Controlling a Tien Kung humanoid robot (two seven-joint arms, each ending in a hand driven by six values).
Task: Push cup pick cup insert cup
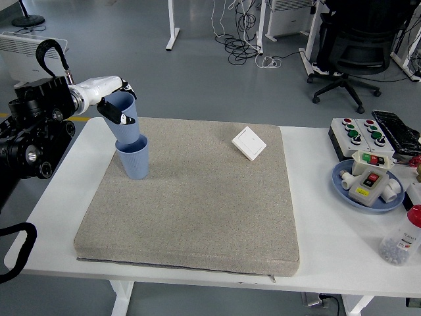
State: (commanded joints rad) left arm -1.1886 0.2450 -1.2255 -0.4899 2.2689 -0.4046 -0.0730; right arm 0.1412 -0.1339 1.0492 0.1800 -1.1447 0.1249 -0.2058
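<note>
**user1:** Cups question. Left hand is clamped around the upper blue cup, fingers wrapped near its rim, and that cup sits tilted with its base inside the mouth of the lower blue cup. The lower one stands upright at the far left corner of the grey mat on the white counter. How's this gonna handle?

**user2:** Looks like thin smooth plastic, tapered, so I'd guess very light and a bit slippery. Squeeze too hard and the wall probably flexes. Holding it high on the side wall seems right, since it leaves the bottom free to slide in. The tilt is my worry: it could jam or tip the lower cup, which has nothing bracing it. The felt-like mat should give some grip though.

**user1:** Right arm isn't in view. White square switch plate sits well apart, not in the way.
</note>
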